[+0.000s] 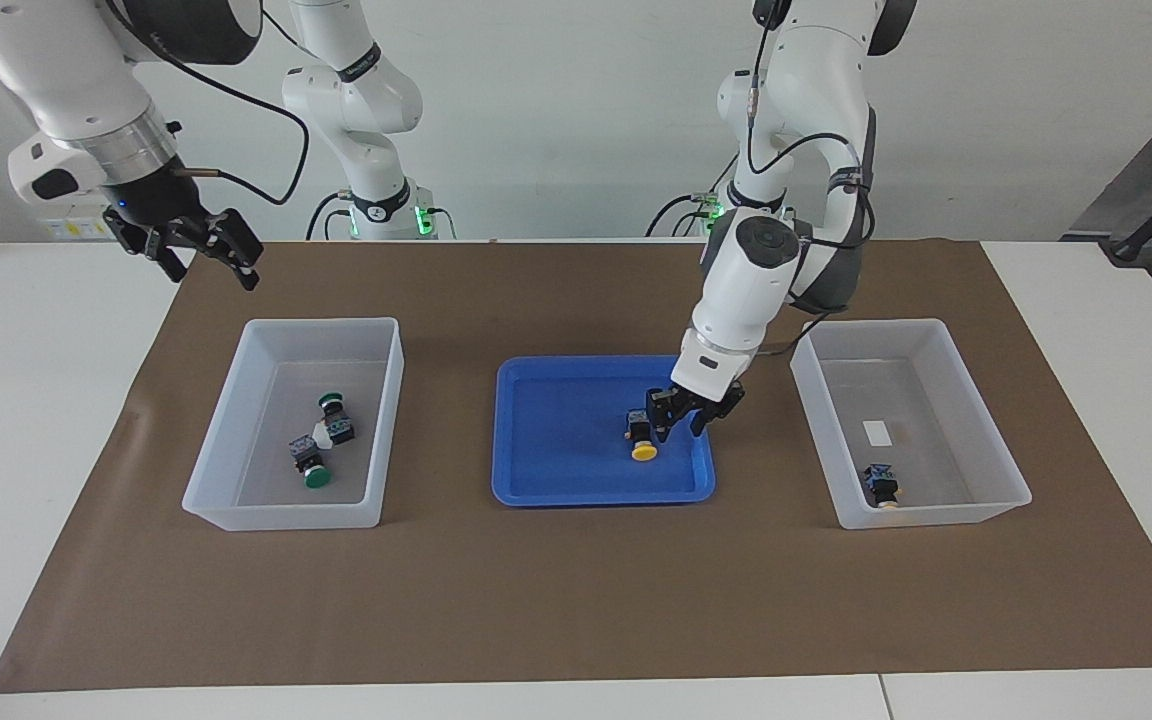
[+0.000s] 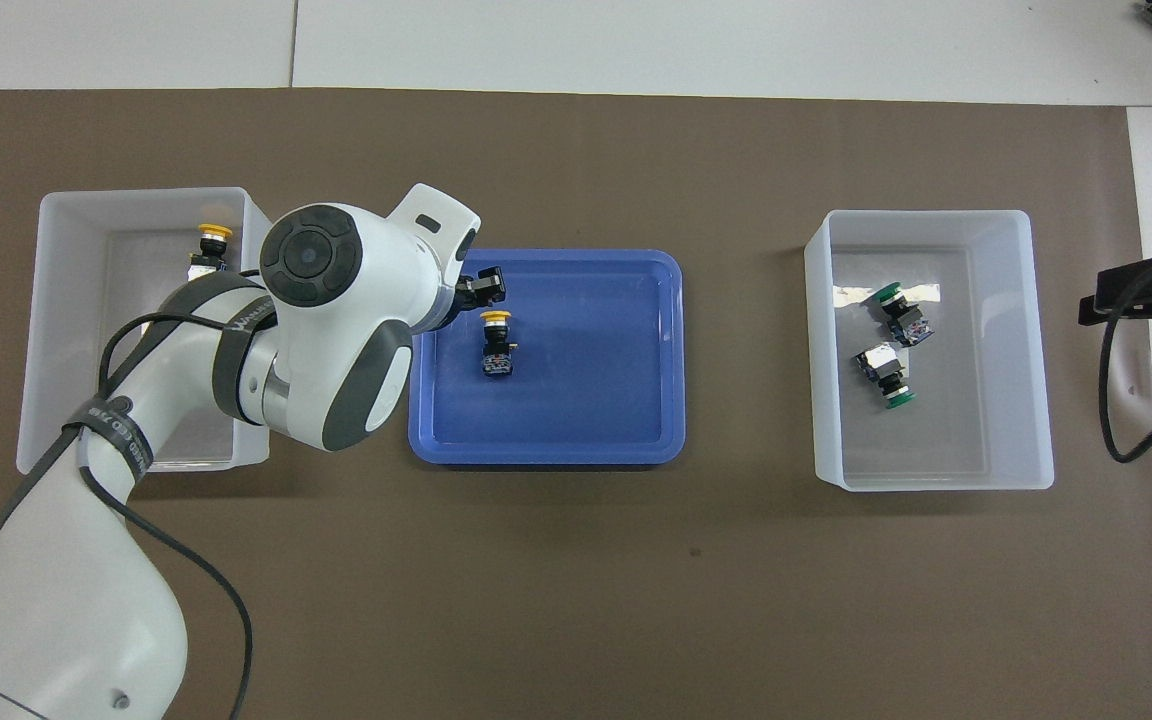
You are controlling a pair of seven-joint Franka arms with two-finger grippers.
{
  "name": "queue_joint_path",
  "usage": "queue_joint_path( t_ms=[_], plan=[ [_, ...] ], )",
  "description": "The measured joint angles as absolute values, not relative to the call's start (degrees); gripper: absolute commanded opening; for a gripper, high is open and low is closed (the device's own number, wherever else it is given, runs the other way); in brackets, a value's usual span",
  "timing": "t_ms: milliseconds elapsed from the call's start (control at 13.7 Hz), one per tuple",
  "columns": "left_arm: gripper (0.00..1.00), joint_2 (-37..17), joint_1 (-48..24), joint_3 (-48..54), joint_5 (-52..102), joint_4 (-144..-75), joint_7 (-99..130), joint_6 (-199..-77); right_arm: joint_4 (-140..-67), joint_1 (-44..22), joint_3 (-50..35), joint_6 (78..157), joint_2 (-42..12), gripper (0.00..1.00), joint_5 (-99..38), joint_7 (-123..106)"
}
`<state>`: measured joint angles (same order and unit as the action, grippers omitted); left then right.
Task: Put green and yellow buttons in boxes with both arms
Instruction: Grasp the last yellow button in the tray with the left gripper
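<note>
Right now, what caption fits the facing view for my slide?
Left gripper over the tray beside the last yellow button; greens boxed.

High facing camera and steep overhead camera, opposed, sharing the brown mat (image 1: pixel 576 600).

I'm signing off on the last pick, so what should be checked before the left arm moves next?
1. Remaining yellow button lies in the blue tray: ok.
2. Left end effector is low over the tray beside that button: ok.
3. Contact with the button: cannot tell.
4. Box at the left arm's end has room, holding only one yellow button: ok.
5. Two green buttons are in the other box: ok.
6. Right end effector is open, empty and still moving away, raised beside that box: ok.
</note>
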<state>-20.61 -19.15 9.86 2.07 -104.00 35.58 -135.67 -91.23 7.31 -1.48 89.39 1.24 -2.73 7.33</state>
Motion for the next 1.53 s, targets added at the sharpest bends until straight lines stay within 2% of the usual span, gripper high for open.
queue_joint_path(
  t_ms=[364,510,729,874,947,1312,1530],
  plan=[
    [0.64,-22.09,-21.23,9.83,2.07,-107.16,35.9,-141.04,-91.23,1.46,5.39,88.4,1.28,1.0,-2.66,5.69],
    [0.59,-22.16,-21.29,9.81,1.92,-108.31,35.9,-142.3,-91.23,0.49,6.11,88.37,1.28,1.0,-2.65,5.37],
    [0.31,-22.65,-21.62,9.81,1.85,-110.25,35.9,-144.7,-91.23,0.2,6.16,88.37,1.28,1.0,-2.59,4.17],
    [0.06,-22.76,-22.23,9.79,1.84,-110.69,35.9,-145.01,-91.24,0.2,6.21,88.37,1.29,1.0,-2.57,3.84],
    [0.0,-22.75,-22.31,9.8,1.84,-110.67,36.0,-145.02,-91.25,0.19,6.21,88.37,1.29,1.0,-2.57,3.73],
    [0.0,-22.5,-21.86,8.27,1.84,-106.9,36.65,-140.32,-91.29,-0.08,6.16,88.24,1.29,1.0,-2.55,3.5],
    [0.0,-20.34,-17.45,7.12,1.82,-101.38,36.55,-132.38,-91.28,-0.59,5.96,88.24,1.3,1.0,0.63,3.03]
  ],
)
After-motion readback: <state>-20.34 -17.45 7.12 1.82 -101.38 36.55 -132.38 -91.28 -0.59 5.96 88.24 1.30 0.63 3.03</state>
